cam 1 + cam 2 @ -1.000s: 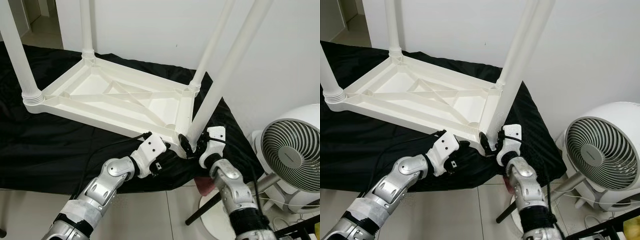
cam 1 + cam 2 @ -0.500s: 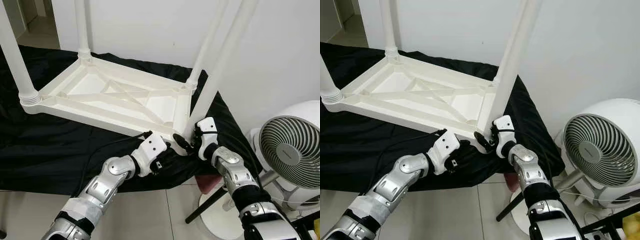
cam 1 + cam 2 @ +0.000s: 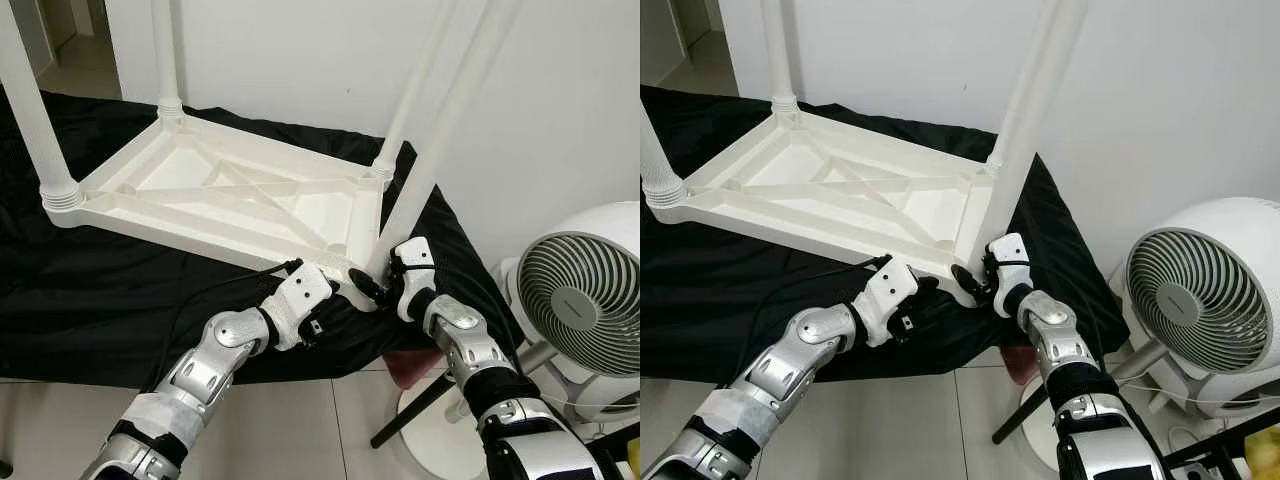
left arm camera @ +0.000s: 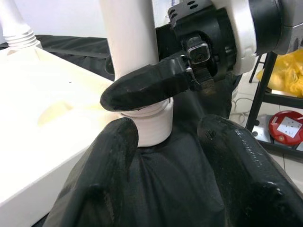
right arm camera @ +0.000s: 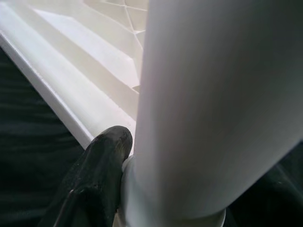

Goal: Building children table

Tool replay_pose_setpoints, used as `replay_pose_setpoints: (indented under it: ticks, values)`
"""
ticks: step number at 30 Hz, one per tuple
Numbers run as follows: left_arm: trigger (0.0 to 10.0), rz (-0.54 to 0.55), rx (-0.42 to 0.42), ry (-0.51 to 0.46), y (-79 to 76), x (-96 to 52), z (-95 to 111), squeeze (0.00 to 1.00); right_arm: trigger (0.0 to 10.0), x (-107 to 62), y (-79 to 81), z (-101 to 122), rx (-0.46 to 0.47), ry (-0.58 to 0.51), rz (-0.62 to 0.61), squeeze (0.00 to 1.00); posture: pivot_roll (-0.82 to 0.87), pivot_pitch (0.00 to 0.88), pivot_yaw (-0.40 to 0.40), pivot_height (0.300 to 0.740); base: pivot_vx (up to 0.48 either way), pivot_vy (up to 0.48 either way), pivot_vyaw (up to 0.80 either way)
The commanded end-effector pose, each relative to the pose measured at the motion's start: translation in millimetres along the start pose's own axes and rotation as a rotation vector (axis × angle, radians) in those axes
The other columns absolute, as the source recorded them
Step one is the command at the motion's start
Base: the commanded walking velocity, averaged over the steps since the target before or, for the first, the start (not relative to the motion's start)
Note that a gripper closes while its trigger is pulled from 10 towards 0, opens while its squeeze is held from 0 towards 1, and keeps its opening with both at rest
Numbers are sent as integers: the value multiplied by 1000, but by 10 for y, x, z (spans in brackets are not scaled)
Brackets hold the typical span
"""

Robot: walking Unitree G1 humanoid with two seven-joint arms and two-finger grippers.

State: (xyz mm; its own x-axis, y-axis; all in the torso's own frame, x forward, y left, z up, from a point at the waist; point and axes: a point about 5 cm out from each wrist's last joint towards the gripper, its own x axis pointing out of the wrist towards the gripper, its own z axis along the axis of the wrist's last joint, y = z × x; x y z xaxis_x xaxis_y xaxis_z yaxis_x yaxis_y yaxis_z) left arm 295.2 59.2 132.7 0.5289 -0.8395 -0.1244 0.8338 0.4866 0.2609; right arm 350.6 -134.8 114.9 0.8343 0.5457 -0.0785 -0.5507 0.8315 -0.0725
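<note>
An upside-down white plastic table lies on a black cloth, its legs pointing up. My right gripper is shut on the base of the near right leg, where the leg meets the table's corner. One black finger presses against the leg's threaded collar. My left gripper is open just in front of the same corner. Its two fingers stand apart on either side of the collar, over the cloth, without gripping.
Three more legs stand on the table: near left, far left, far right. A white fan stands on the floor close to my right arm, with a black rod below it. A white wall is behind.
My right wrist has turned at the leg's base, and the near right leg leans less to the right. The left gripper has hardly moved.
</note>
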Motion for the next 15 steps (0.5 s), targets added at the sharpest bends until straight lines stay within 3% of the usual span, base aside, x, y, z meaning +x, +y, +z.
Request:
replay_pose_setpoints:
  ticks: [1, 5, 11, 15]
  values:
    - [10000, -88, -2, -5, -84, 15, -4, 0, 10000, -55, -1, -156, 90, 45, -67, 0, 76, 0, -157, 740, 0, 0, 0]
    - [10000, -93, -8, -8, -103, 19, -2, 0, 10000, -76, -6, -156, 220, 31, -260, 0, 73, 0, -155, 740, 0, 0, 0]
    - [10000, -98, -12, -6, -123, 15, -13, 0, 10000, -102, 55, -143, 259, 13, -350, 0, 67, 0, -152, 740, 0, 0, 0]
    - [10000, -106, -15, -6, -148, 23, -18, 0, 10000, -128, 235, -125, 305, -15, -491, 0, 61, 0, -154, 740, 0, 0, 0]
